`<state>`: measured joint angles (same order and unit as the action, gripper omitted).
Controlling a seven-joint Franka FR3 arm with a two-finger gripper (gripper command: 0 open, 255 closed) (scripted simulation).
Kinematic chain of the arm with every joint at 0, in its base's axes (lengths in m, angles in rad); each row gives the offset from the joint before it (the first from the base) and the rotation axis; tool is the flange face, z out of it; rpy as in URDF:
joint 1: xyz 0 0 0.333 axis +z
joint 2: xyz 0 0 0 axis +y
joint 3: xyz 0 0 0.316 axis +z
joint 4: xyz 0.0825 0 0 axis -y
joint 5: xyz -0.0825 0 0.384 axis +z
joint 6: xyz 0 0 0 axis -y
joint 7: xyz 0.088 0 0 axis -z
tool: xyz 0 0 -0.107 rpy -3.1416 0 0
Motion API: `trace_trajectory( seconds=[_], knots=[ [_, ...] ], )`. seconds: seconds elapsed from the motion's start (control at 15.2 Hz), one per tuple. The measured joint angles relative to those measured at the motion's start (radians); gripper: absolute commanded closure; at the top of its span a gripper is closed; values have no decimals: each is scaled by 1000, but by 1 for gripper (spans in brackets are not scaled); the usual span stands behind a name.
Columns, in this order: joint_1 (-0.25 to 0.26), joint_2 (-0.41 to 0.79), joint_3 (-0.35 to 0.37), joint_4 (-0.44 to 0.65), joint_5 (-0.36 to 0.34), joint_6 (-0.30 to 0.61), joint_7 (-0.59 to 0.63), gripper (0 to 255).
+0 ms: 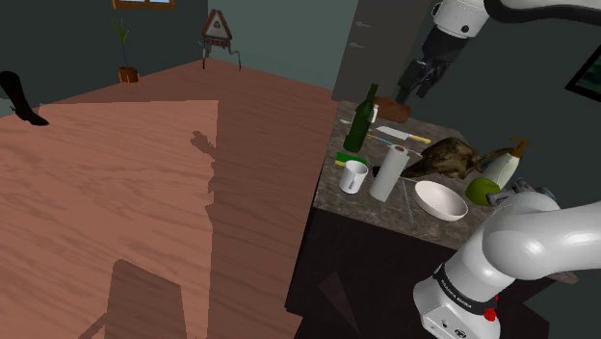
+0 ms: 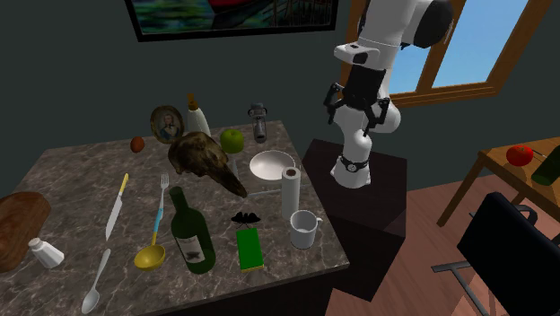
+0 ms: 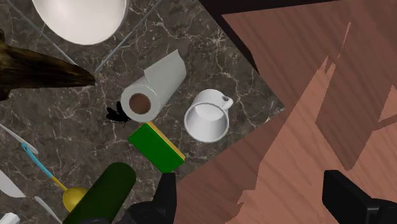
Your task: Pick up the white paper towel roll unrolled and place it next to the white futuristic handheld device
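White paper towel roll (image 2: 290, 190), one loose sheet hanging off its side, stands upright near the bench edge on the dark marbled bench (image 2: 72, 179). Its long axis is vertical; wrist view looks almost straight down the brown core (image 3: 154, 89). White mug (image 2: 305, 229) sits just beside it on the edge side, not touching. Flat green block with a yellow rim (image 3: 157, 147) lies close by, a narrow gap between it and the roll. Black two-finger gripper (image 3: 257, 203) hangs well above all this, fingers spread wide, nothing between them. Key relation: the roll is not under the gap. It lies off to one side, ahead of the finger over the bench, while the gripper's midline looks down past the bench corner at wood floor. Second exterior view agrees: gripper (image 2: 356, 121) is high over the stand, to that view's right of the roll. Judgement: shift sideways over the bench first, then drop straight down and close across the roll's round body. The mug leaves little room on that side. Further off: shallow white bowl (image 2: 272, 166) just behind the roll, then a green apple (image 2: 232, 140), then the pale upright handheld device (image 2: 259, 123) at the bench's far edge, the placing spot, well apart from the roll.
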<state>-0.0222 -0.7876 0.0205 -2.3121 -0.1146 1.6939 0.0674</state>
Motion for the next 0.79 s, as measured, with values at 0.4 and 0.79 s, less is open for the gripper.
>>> trace_trajectory(
  seconds=[0.4,0.79],
  knots=[
    [-24,-11,-61,-105,-26,82,-37,0],
    [-71,8,-161,-236,-75,215,-97,0]
  ],
)
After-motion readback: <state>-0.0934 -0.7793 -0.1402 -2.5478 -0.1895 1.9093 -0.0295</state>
